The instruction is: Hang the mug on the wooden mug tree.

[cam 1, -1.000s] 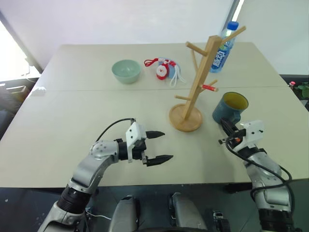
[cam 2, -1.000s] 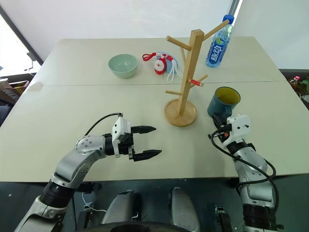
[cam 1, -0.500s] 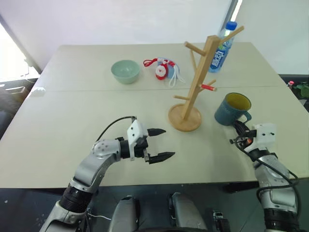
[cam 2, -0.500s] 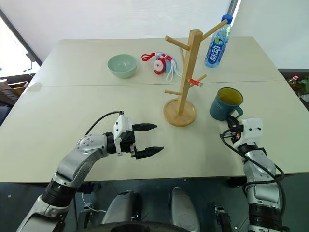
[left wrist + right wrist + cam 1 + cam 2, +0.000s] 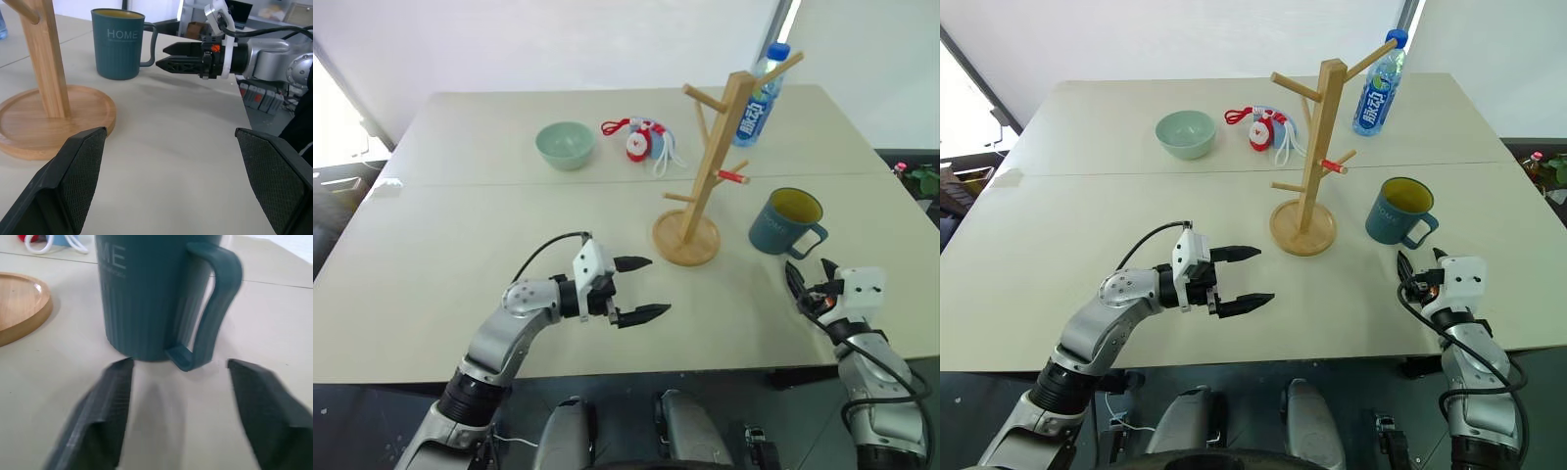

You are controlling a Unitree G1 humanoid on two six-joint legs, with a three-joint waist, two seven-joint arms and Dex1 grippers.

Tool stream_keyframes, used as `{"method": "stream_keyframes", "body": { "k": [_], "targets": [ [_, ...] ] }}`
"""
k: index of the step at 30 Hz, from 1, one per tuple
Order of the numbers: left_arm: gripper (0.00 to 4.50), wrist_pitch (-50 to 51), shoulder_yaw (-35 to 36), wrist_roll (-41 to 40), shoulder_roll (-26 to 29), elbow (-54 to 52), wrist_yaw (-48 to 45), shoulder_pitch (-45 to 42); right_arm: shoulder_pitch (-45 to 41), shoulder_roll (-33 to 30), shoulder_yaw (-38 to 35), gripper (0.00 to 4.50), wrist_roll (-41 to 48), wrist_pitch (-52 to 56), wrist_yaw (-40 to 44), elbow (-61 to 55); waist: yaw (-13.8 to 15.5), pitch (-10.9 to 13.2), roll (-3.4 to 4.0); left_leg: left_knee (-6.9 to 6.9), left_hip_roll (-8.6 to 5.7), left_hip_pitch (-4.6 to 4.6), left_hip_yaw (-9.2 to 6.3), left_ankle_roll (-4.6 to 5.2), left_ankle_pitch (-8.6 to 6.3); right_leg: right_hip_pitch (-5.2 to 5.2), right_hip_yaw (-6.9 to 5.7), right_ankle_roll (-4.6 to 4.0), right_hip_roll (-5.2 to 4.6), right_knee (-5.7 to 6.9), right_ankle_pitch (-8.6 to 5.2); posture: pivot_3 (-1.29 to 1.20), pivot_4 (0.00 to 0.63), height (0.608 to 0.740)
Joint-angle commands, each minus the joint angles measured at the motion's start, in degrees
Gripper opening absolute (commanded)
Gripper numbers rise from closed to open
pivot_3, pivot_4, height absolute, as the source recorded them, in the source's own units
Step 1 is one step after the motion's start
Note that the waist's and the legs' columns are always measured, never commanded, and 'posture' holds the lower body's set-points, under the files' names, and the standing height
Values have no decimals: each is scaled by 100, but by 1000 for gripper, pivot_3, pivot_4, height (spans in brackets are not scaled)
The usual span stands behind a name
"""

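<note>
The mug [image 5: 785,220] stands upright on the table [image 5: 460,225], right of the mug tree [image 5: 700,176], handle toward the right gripper [image 5: 809,280], which waits just nearby, fingers spread and empty. The left gripper [image 5: 641,288] hovers open.

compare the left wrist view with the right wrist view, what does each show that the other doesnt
Left wrist view alone: the wooden mug tree's pole, the right claw with its fingers apart just short of the mug's handle, and HOME whole on the mug.

Right wrist view alone: the mug's handle up close, facing the claw, and white cord at the far edge.

Both: the mug standing upright on the table, beside the tree's round base, not yet hung.
</note>
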Motion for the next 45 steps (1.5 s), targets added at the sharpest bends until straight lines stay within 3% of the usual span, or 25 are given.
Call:
{"method": "stream_keyframes", "body": {
  "k": [1, 24, 27, 30, 36, 41, 45],
  "targets": [
    [4500, -76, 12, -22, -27, -112, -1, -46, -197, 15, -177, 2899, -20, -120, -190, -85, -2, 0, 0, 0, 0, 0, 0, 0, 0, 0, 0, 0, 0, 0, 0, 0, 150, 740],
    [4500, 91, 130, -222, -16, -331, 70, -99, -1409, -12, -197, 2899, -145, -502, -596, 1669, -3, 0, 1, 0, -4, 0, 0, 0, 0, 1, 2, 0, 3, 2, 0, 0, 150, 740],
    [4500, 88, 133, -223, -14, -328, 77, -98, -1458, -12, -183, 1616, -140, -523, -580, 1720, -2, 0, 1, 0, -4, -1, 0, 0, 0, 1, 2, 1, 4, 2, 1, 0, 150, 740],
    [4500, 75, 135, -216, -12, -330, 86, -85, -1462, 3, -160, 58, -110, -533, -532, 1671, 1, 0, 1, 0, -4, -1, 0, 0, 0, 2, 2, 1, 3, 2, 1, 0, 150, 740],
    [4500, 52, 150, -201, -1, -332, 115, -61, -1150, -161, 38, 22, -376, -511, -388, 1021, 4, -1, 4, 1, -3, 0, -1, 0, 0, 2, 3, 1, 3, 4, 1, 0, 150, 740],
    [4500, -13, 304, -192, 100, -198, 107, -91, -278, -993, 545, 22, -1050, -628, 401, -579, 5, 0, 8, 1, -4, -1, -1, 0, 0, 1, 3, 3, 1, 5, -1, 0, 150, 740],
    [4500, -119, 412, -167, 166, 75, 8, -225, 148, -1640, 619, 22, -980, -216, 1033, -2041, -6, 1, 6, 4, -5, 3, 0, 0, 0, 2, 2, 3, 10, 7, -1, 0, 150, 740]
  ]
}}
